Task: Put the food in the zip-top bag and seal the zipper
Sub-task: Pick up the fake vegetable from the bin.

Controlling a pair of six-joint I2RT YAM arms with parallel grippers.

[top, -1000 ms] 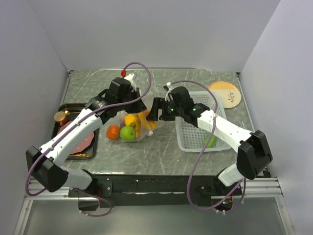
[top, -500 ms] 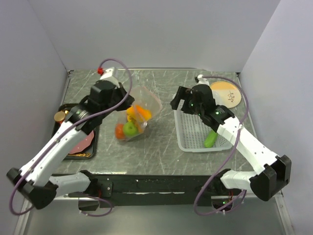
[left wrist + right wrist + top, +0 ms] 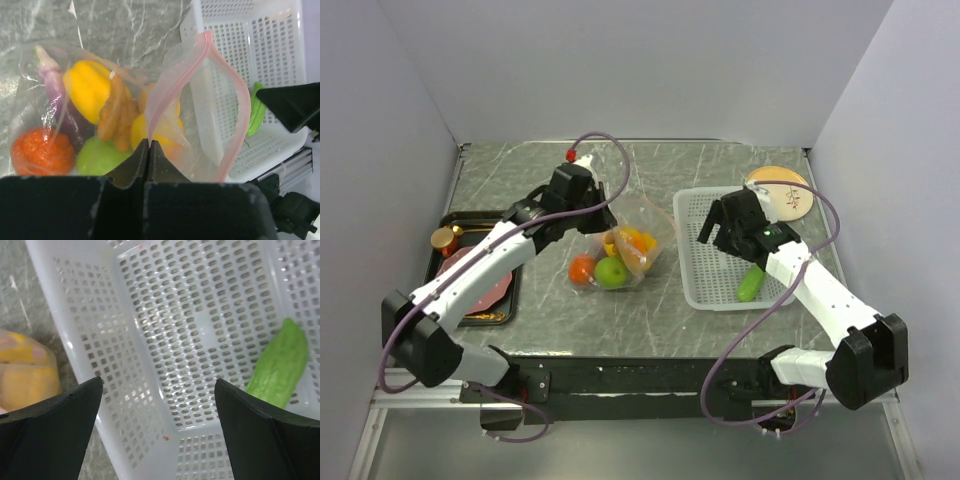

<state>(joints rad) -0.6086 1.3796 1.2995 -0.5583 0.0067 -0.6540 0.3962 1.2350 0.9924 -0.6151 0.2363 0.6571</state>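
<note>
Most food (image 3: 90,90) already sits in your zip-top bag (image 3: 655,228), just ahead of the left gripper (image 3: 148,145), which is pinched on the unsealed zipper (image 3: 172,75). The cucumber (image 3: 280,365) lies in the basket (image 3: 150,305) beneath your wide-spread, empty right gripper (image 3: 157,385); sealing waits.

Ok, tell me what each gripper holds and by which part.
The left gripper is shut on the bag, pinching its pink zipper edge at the mouth. The right gripper is open over the basket and holds nothing.
</note>
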